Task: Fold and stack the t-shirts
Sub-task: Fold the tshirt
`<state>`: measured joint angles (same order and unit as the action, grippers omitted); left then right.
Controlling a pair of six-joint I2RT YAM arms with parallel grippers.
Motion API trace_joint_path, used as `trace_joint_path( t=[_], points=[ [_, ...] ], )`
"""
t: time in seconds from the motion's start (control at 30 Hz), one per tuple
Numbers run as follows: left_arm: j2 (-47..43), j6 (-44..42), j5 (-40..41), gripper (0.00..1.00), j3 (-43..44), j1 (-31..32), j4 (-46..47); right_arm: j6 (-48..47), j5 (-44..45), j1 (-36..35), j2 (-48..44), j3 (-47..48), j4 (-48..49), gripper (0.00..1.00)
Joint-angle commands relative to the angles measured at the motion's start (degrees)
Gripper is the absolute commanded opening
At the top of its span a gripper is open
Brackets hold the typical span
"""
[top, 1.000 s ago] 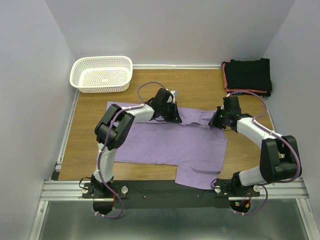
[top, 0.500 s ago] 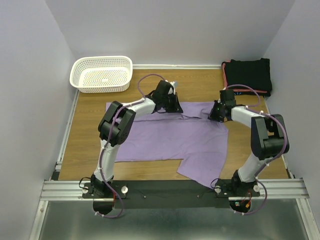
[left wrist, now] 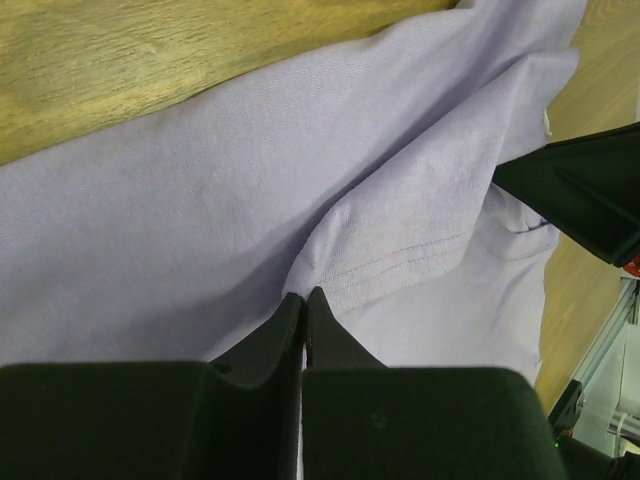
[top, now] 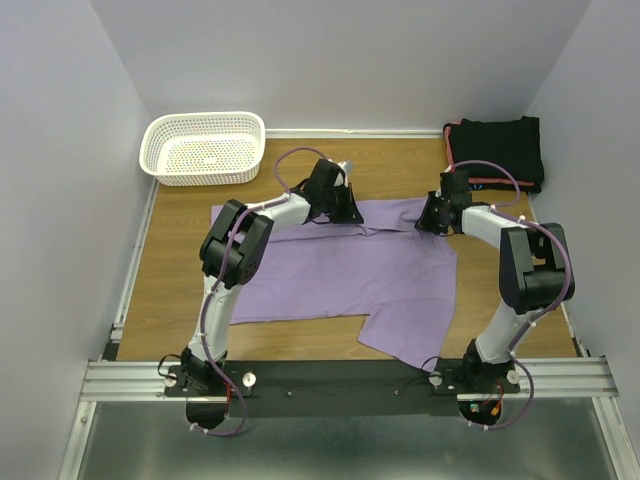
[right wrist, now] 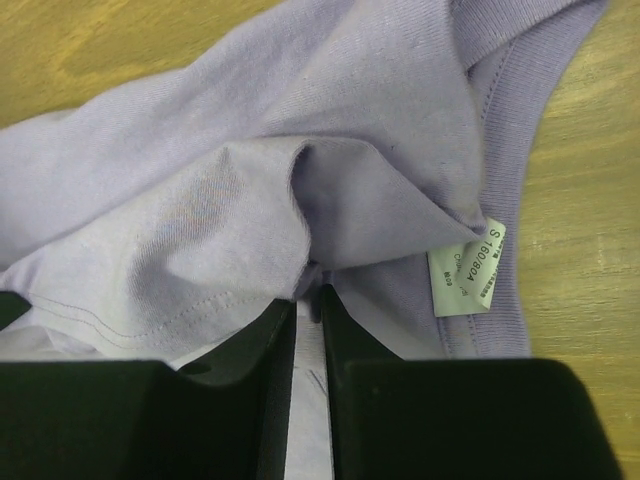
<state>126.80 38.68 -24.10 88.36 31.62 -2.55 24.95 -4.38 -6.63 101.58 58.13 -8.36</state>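
Note:
The lavender t-shirt lies spread on the wooden table, one sleeve hanging toward the near edge. My left gripper is shut on the shirt's far edge left of the collar; the left wrist view shows its jaws pinching a stitched hem fold. My right gripper is shut on the shirt's far right part by the collar; the right wrist view shows cloth bunched between the jaws next to the white size label. Folded black shirts, one with a coral-red edge, are stacked at the far right corner.
A white mesh basket stands at the far left corner. Bare wooden table shows left of the shirt and between the shirt and the back wall. Walls close in on both sides.
Both grippers have moved toward the back of the table, pulling the shirt's far edge with them. The shirt now lies flatter and straighter along its far edge.

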Motion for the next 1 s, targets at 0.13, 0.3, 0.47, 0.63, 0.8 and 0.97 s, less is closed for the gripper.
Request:
trace_joint_path(
  t=[0.13, 0.3, 0.47, 0.63, 0.8, 0.97],
  points=[
    [-1.3, -0.2, -0.6, 0.06, -0.3, 0.2, 0.7, -0.1, -0.8, 0.3, -2.7, 0.3, 0.5, 0.06],
    [-2.3, -0.3, -0.5, 0.06, -0.7, 0.2, 0.3, 0.0, -0.7, 0.4, -4.4, 0.1, -0.6, 0.01],
    [-4.6, -0.7, -0.5, 0.06, -1.7, 0.2, -2.1, 0.9, -0.8, 0.4, -8.8, 0.0, -5.3, 0.00],
    [-8.6, -1.1, 0.0, 0.06, -4.5, 0.5, -4.0, 1.3, -1.7, 0.4, -13.2, -1.2, -11.8, 0.01],
    [-12.6, -1.3, -0.2, 0.07, -8.5, 1.9, -5.2, 2.3, -3.8, 0.4, -18.0, -4.3, -16.5, 0.01],
    [-13.5, -1.2, -0.5, 0.07, -11.3, 4.9, -6.1, 2.6, -4.1, 0.4, -22.2, -7.8, -19.7, 0.01]
  ],
)
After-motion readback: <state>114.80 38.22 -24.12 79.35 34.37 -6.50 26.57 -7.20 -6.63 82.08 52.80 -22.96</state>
